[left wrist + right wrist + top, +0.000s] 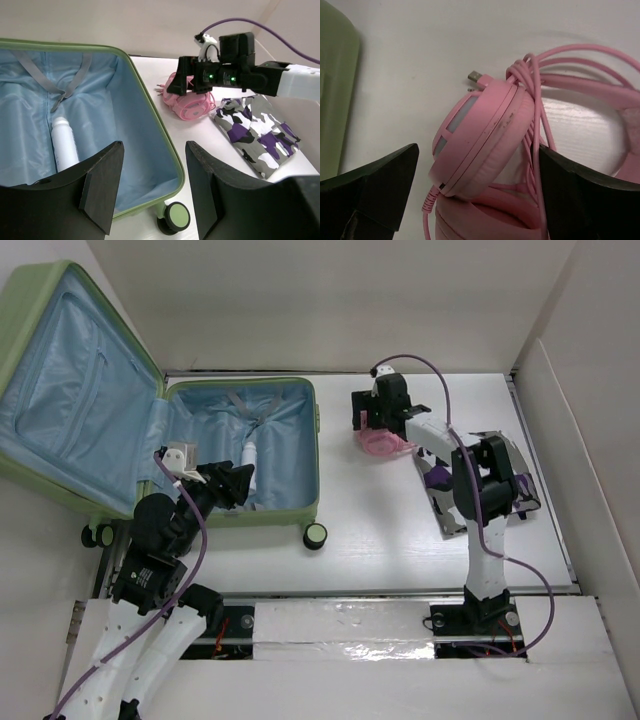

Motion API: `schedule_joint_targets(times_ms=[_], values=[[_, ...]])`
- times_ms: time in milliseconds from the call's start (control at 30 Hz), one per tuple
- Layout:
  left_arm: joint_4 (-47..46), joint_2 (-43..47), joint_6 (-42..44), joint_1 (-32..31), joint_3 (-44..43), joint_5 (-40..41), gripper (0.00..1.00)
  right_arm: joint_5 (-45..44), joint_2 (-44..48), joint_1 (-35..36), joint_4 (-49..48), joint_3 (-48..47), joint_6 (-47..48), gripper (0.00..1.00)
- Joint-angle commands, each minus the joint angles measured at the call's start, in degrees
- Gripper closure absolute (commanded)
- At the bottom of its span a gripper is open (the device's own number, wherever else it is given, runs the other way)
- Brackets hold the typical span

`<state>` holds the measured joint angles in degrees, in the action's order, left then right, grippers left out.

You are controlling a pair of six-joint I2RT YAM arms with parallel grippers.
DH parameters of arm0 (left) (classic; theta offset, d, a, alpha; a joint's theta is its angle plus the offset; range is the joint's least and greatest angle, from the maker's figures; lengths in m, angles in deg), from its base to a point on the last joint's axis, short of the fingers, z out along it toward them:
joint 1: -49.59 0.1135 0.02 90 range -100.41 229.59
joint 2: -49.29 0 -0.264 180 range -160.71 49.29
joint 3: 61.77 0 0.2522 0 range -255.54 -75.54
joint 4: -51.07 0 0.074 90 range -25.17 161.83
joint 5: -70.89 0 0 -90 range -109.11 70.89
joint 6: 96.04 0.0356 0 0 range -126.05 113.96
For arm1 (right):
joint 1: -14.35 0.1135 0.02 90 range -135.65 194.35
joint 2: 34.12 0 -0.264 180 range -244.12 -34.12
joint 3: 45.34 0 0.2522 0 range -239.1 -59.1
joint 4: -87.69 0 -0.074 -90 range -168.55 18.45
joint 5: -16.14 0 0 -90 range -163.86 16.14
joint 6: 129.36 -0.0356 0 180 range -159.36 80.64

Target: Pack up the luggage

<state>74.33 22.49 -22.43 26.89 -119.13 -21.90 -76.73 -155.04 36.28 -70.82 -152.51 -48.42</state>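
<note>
White table (380,530) with open green luggage (313,445). Left gripper (152,185) hovers over it, jaws apart, empty. Right gripper (186,86) straddles pink headphones (480,140), jaws wide.

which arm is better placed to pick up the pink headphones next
Right: the right hand is open astride the pink headphones, a finger on each side; the left hand hangs empty over the luggage, farther off.
</note>
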Motion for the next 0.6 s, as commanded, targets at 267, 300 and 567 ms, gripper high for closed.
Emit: schedule_joint_targets(times_ms=[267,300,567], values=[[-2.03,0.88,0.03,0.29,0.26,-0.90,0.51,-3.55,-1.17,1.36,-4.81,-1.35,-3.07,0.59],[-1.94,0.79,0.03,0.29,0.26,-0.90,0.51,-3.37,0.41,2.23,-7.18,0.31,-1.85,0.67],[-1.76,0.88,-0.05,0.29,0.18,-0.90,0.51,-3.11,16.57,9.52,-10.63,3.32,7.38,0.70]])
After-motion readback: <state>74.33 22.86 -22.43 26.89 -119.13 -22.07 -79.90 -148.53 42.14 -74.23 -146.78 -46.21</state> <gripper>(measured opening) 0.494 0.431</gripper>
